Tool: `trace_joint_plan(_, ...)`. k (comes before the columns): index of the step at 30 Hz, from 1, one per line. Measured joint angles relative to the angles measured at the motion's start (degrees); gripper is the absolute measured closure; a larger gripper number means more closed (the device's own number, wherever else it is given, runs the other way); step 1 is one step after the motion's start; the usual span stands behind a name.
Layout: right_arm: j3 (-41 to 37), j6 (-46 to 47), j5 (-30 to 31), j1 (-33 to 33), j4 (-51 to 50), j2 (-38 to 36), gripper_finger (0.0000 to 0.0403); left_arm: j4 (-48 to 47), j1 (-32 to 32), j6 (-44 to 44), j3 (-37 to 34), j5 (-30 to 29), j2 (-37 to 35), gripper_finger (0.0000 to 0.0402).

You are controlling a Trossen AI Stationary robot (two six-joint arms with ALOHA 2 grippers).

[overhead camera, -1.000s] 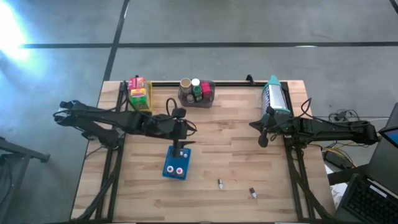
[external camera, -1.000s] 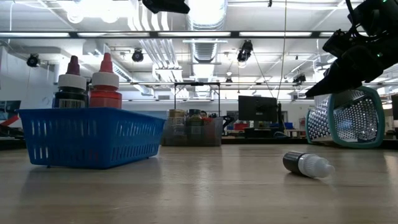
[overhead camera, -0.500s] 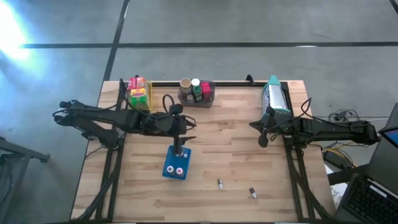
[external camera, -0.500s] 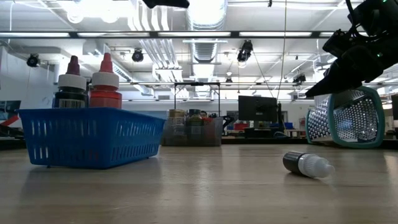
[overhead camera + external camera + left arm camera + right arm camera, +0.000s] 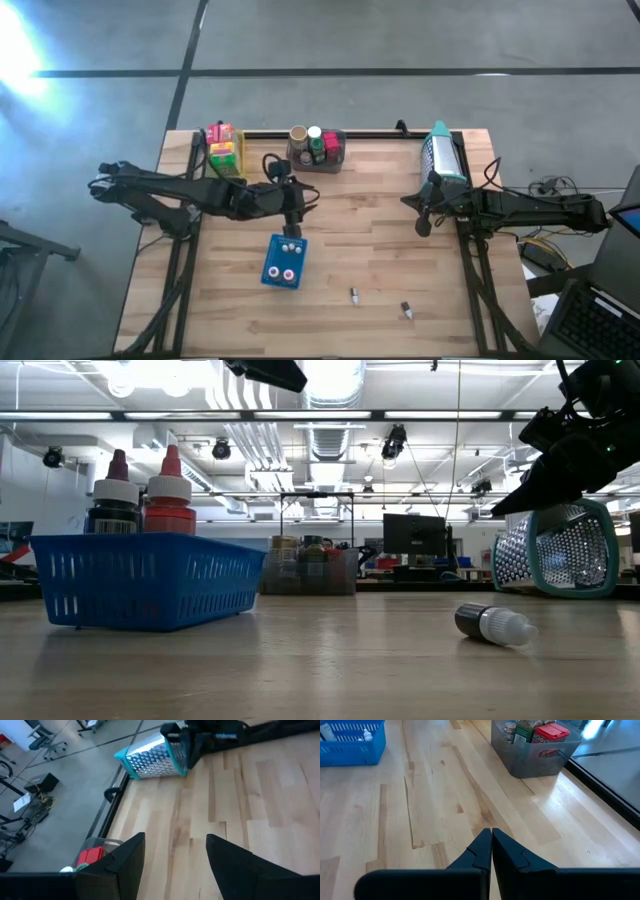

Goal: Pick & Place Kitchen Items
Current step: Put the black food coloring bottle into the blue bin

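Blue tray (image 5: 272,268), teal-rimmed perforated grater (image 5: 441,152)

Two slim black arms of jointed segments, matte, bulkier at the joints. Black cable looping off the left arm near the wrist; more dark cable curling at the right arm's base. Left hand (image 5: 172,865): two broad, flat black fingers (image 5: 127,862) with angular, tapered tips and a plain matte surface. Right hand (image 5: 491,842): two black fingers (image 5: 507,852) narrowing to pointed wedge tips, stepped along the inner edge, on a wide black crossbar. No visible markings or screws.
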Motion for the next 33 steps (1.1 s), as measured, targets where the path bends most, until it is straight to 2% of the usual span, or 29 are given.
trace_joint_plan(3,0.0,-2.1,0.0,0.0,0.0,0.0,0.0394,-0.4,0.0,0.2,0.0,-0.1,0.4,0.0186)
trace_joint_plan(6,0.0,-3.4,0.0,0.0,0.0,0.0,0.0394,-1.3,0.0,-0.6,0.0,-3.5,-0.1,0.0186)
trace_joint_plan(10,0.0,-3.5,0.0,0.0,0.1,0.0,0.0394,-1.5,0.0,-2.0,-0.1,-5.3,-3.4,0.0186)
trace_joint_plan(13,0.0,-2.0,0.0,0.0,0.5,0.0,0.0394,1.7,0.0,-2.1,-2.4,-5.4,-6.7,0.0186)
trace_joint_plan(22,0.0,4.2,0.1,0.0,9.4,0.0,0.0394,19.0,1.2,4.3,-20.7,-3.6,-19.7,0.0186)
trace_joint_plan(25,0.0,4.3,3.0,0.0,10.5,0.0,0.0394,22.4,2.8,4.1,-27.7,-0.6,-24.9,0.0186)
trace_joint_plan(33,-0.1,6.5,3.1,0.0,10.6,1.1,0.0394,32.0,9.5,2.1,-47.0,8.9,-39.0,0.0186)
